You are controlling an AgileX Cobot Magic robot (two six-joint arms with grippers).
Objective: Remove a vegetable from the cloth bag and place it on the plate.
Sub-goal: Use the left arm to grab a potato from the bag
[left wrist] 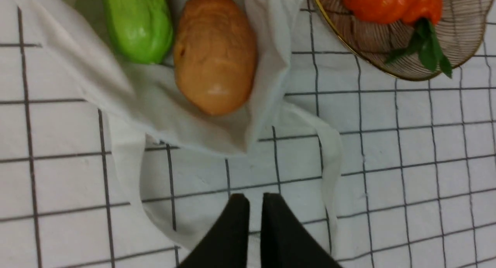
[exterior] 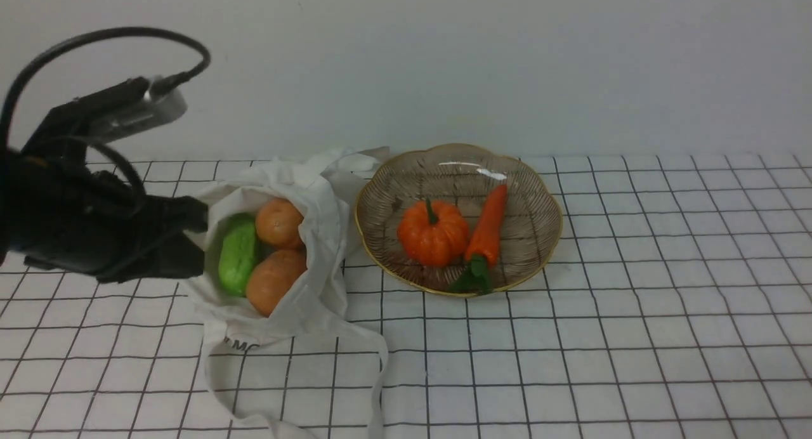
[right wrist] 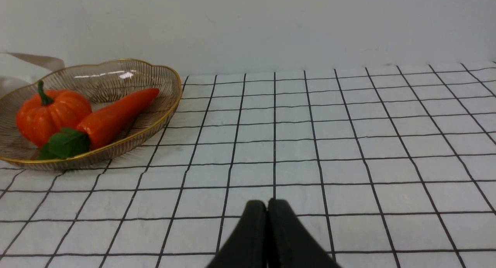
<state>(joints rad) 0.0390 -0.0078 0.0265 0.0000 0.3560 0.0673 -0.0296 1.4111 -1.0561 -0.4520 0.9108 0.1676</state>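
The off-white cloth bag (exterior: pixel 320 236) lies open on the table's left side. The tan-brown potato (exterior: pixel 274 280) lies in its mouth, nearest the front. It also shows in the left wrist view (left wrist: pixel 215 53), resting on the bag's fabric (left wrist: pixel 155 117). My left gripper (exterior: pixel 190 239) hovers at the bag's left edge. In the left wrist view the left gripper (left wrist: pixel 252 200) is empty, its jaws a narrow gap apart, short of the potato. The ribbed glass plate (exterior: pixel 533 191) with a gold rim sits right of the bag. My right gripper (right wrist: pixel 267 206) is shut and empty, low over the table right of the plate (right wrist: pixel 155 78).
In the bag, a glossy orange ball (exterior: pixel 279 222) lies behind the potato and a green oblong (exterior: pixel 238 254) to its left. The plate holds a small orange pumpkin (exterior: pixel 433 233) and a carrot (exterior: pixel 488 226). The bag's straps (exterior: pixel 380 375) trail toward the front edge. A checked cloth covers the table.
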